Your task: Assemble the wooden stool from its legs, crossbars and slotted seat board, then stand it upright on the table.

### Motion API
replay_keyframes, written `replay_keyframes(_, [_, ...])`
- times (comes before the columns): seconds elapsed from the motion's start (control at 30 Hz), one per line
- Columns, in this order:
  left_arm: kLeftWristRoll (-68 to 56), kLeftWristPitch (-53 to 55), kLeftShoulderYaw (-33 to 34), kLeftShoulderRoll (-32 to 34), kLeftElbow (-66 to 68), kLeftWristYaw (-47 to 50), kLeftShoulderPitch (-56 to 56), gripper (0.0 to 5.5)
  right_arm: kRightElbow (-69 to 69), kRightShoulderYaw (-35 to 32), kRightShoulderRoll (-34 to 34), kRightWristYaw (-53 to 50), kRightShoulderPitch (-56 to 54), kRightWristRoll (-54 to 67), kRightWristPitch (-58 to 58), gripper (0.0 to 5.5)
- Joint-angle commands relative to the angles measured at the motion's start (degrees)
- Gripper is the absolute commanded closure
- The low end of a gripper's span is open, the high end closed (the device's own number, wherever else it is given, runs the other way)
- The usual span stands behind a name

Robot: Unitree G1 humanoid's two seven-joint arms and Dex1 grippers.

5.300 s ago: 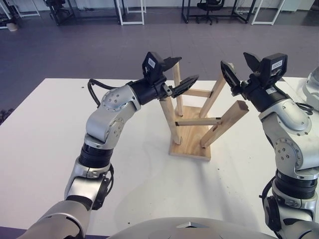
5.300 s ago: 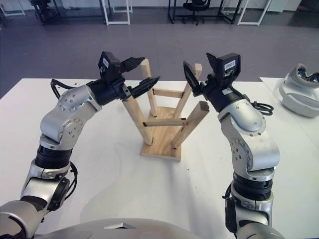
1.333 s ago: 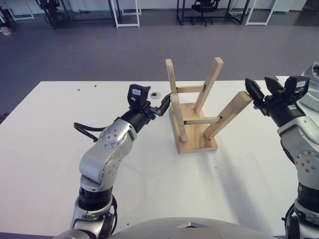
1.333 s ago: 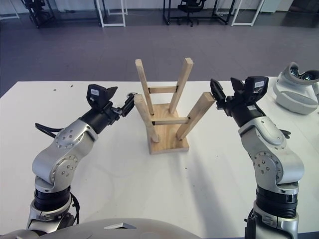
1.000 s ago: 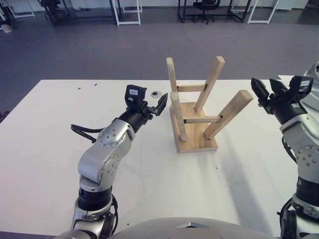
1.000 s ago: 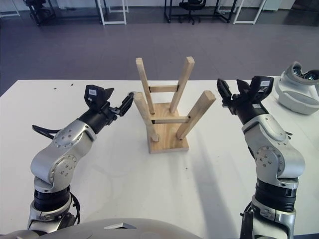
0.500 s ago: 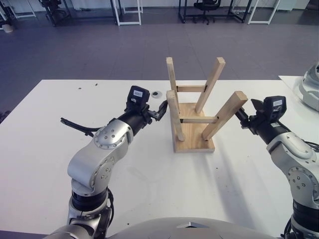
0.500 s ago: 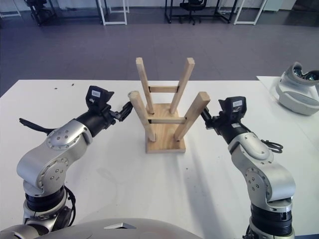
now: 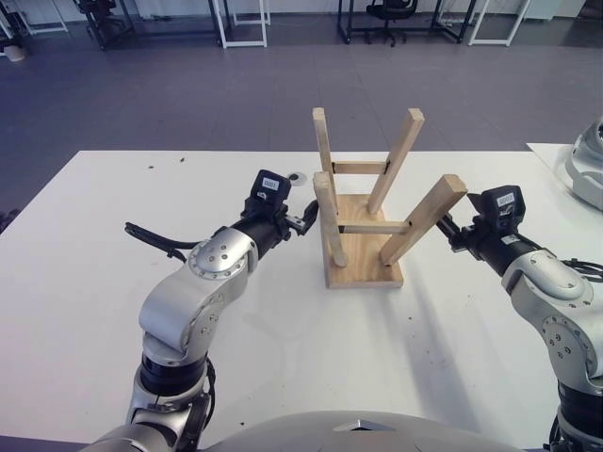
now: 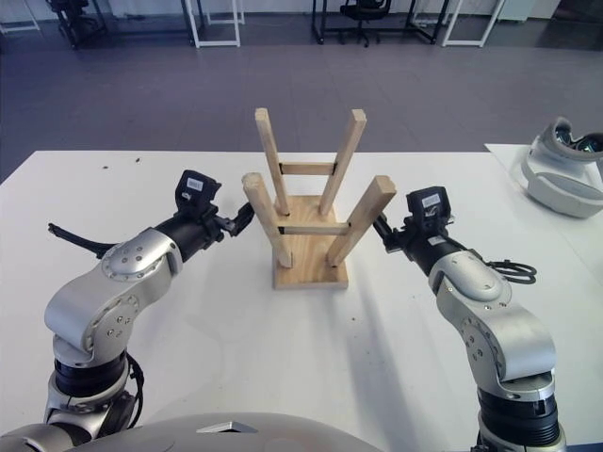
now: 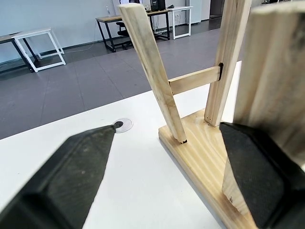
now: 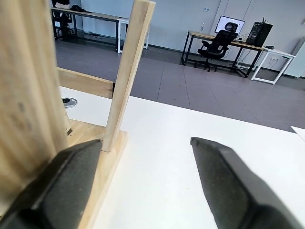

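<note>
The left tool [image 9: 303, 218] and the right tool [image 9: 445, 229], both released, are moving in close beside the assembled stool [image 9: 363, 226]. It is standing upside down on the desk [image 9: 94, 282], so turning it upright is probably coming next.

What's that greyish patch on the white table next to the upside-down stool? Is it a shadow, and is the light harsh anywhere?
Left eye view: yes, the stool throws a faint, soft-edged shadow on the table, toward the robot and its right; the light is even, with no glare. Left wrist view: the fingers of the left end effector read as matte black, and the wood is evenly lit.
</note>
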Motion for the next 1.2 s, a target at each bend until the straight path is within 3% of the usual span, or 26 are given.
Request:
replay_keyframes(0.03, [-1.2, -4.0, -3.5, 2.4, 3.4, -6.0, 4.2, 1.45, 1.9, 2.0, 1.5, 4.3, 0.1, 0.3, -1.8, 1.99])
replay_keyframes(0.2, [1.9, -10.2, -3.7, 6.1, 7.8, -8.5, 8.7, 1.45, 7.1, -1.3, 4.2, 5.6, 2.4, -1.4, -6.3, 1.99])
replay_keyframes(0.3, [3.8, -17.0, 1.7, 9.0, 12.1, -9.9, 5.6, 1.45, 8.0, -5.1, 5.7, 6.8, -1.5, 0.7, -9.6, 1.99])
replay_keyframes(0.43, [-9.1, -23.7, 17.5, 6.0, 19.0, -12.7, -17.2, 1.45, 11.9, -12.5, 3.4, 10.4, -19.4, 10.4, -12.3, 1.99])
replay_keyframes(0.5, [-16.6, -22.0, 20.5, 3.7, 20.2, -13.2, -27.8, 1.45, 13.1, -15.2, 1.7, 11.8, -28.5, 18.0, -11.0, 1.99])
replay_keyframes(0.6, [-16.8, -22.0, 14.4, 1.8, 20.9, -15.0, -29.1, 1.45, 12.6, -12.8, 2.7, 10.9, -33.4, 25.0, -7.0, 1.99])
replay_keyframes(0.67, [-16.9, -22.3, 10.4, -1.4, 20.9, -14.6, -24.8, 1.45, 12.1, -8.4, 3.3, 12.0, -28.8, 24.0, -5.5, 1.99])
replay_keyframes(0.77, [-10.2, -29.8, -1.8, -2.8, 25.0, -18.9, -14.2, 1.45, 16.2, -1.2, 5.4, 9.3, -17.4, 18.4, -2.0, 1.99])
replay_keyframes(0.9, [-4.1, -37.9, -6.2, -2.9, 37.1, -23.4, -9.9, 1.45, 17.5, 0.5, 7.4, 8.0, -16.2, 17.2, -1.6, 1.99])
replay_keyframes(0.97, [-3.8, -41.0, -5.6, -3.3, 37.9, -24.6, -12.3, 1.45, 17.6, -0.5, 7.7, 8.0, -19.7, 17.6, -3.2, 1.99])
replay_keyframes(1.07, [-7.4, -41.2, 0.2, -3.5, 38.6, -24.8, -17.8, 1.45, 16.0, -1.8, 8.0, 8.2, -22.1, 18.6, -4.3, 1.99])
replay_keyframes(1.2, [-19.7, -34.2, 12.9, 0.5, 35.5, -24.3, -32.6, 1.45, 15.6, -8.2, 7.0, 7.7, -33.3, 24.0, -7.8, 1.99])
